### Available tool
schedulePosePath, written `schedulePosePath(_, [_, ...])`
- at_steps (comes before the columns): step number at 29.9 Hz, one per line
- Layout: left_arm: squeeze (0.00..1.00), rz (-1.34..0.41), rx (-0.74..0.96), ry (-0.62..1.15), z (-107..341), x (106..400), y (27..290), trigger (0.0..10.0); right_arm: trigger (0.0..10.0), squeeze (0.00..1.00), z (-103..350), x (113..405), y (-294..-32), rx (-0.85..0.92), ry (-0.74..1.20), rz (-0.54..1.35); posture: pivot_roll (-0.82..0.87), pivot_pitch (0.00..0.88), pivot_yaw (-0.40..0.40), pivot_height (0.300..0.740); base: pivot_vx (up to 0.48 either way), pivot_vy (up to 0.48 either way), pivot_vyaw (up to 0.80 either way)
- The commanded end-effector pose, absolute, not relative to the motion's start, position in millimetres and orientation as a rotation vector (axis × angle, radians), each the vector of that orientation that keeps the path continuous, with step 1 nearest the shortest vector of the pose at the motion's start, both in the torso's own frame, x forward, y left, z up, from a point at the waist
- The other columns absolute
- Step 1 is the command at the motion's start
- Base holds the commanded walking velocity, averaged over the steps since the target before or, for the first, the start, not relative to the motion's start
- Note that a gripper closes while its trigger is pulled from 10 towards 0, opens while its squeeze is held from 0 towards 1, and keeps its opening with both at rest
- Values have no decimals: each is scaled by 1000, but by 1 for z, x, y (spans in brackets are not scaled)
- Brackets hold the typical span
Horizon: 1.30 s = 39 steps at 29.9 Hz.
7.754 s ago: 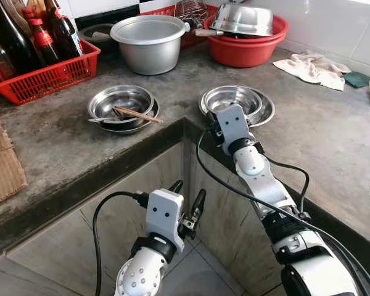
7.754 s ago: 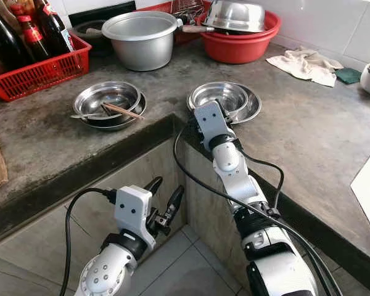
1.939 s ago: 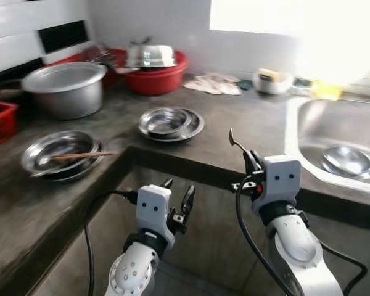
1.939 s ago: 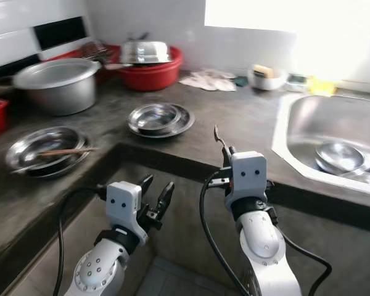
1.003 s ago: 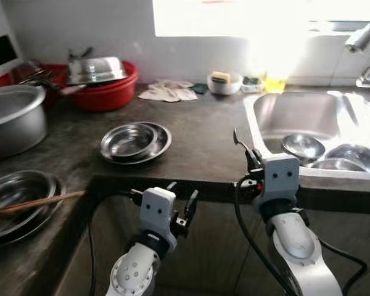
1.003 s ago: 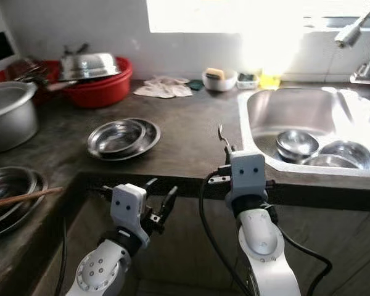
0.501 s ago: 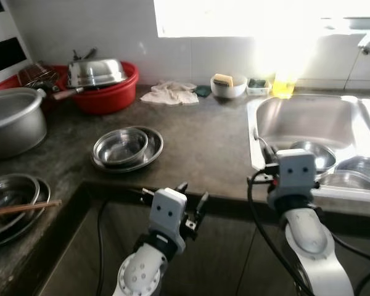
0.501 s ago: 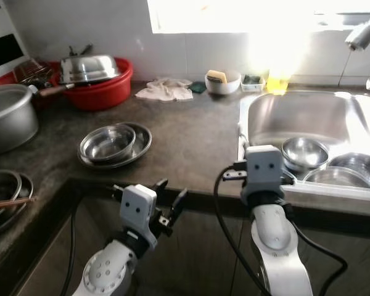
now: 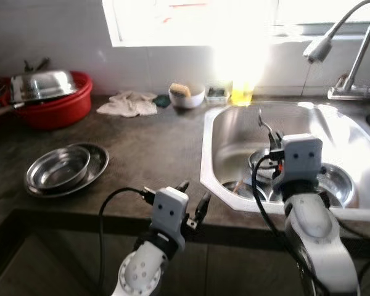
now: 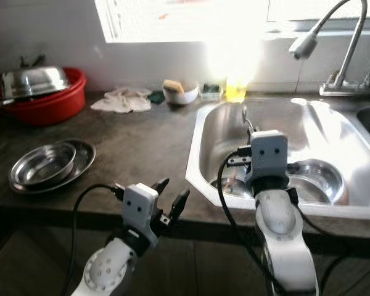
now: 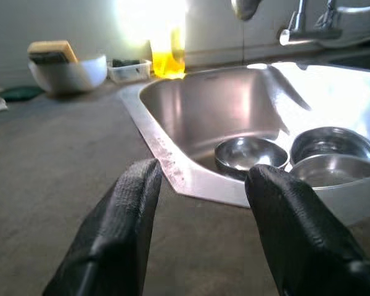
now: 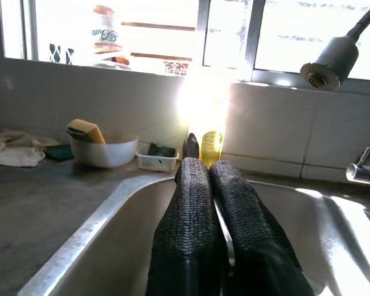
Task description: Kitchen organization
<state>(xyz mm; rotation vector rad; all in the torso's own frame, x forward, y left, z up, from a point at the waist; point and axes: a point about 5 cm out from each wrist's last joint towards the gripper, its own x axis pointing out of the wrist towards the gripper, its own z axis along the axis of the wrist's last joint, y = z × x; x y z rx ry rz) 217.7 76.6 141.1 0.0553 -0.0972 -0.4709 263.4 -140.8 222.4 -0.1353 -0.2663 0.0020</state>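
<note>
Head view: right gripper (image 9: 266,126) over the stainless steel sink (image 9: 234,117), pinching a thin metal spoon (image 9: 263,121). Left gripper (image 9: 193,196) spread wide at near counter edge.
Left wrist: steel bowls (image 11: 250,154) in the sink.
Right wrist: fingers (image 12: 188,203) clamped together.

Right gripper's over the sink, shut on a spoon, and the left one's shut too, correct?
Not the left. The left gripper is open, its fingers spread apart in the left wrist view. The right gripper is over the sink, shut on the spoon.
</note>
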Motion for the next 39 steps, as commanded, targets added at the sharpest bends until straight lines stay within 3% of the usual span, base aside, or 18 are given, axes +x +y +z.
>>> schedulePosePath(1, [0, -492, 44, -120, 146, 218, 70, 10000, 10000, 0, 225, 266, -150, -147, -262, -33, 59, 26, 30, 740, 307, -364, 0])
schedulePosePath(8, [0, -479, 30, -111, 146, 218, 71, 10000, 10000, 0, 227, 270, -152, -133, -245, -26, 61, 37, 27, 740, 84, -365, 0])
schedulePosePath(34, [0, -458, -3, -103, 147, 219, 73, 10000, 10000, 0, 229, 273, -153, -133, -228, -13, 63, 44, 24, 740, 0, 0, 0])
schedulePosePath(35, [0, -446, -3, -94, 145, 218, 73, 10000, 10000, 0, 218, 306, -153, -238, -67, 55, 74, 86, 2, 740, 0, 0, 0])
schedulePosePath(37, [0, -416, 1, -84, 143, 216, 74, 10000, 10000, 0, 204, 352, -163, -380, 213, 124, 84, 87, 0, 740, 0, 0, 0])
schedulePosePath(39, [0, -407, 8, -89, 144, 216, 75, 10000, 10000, 0, 201, 356, -164, -396, 232, 132, 87, 87, -2, 740, 0, 0, 0])
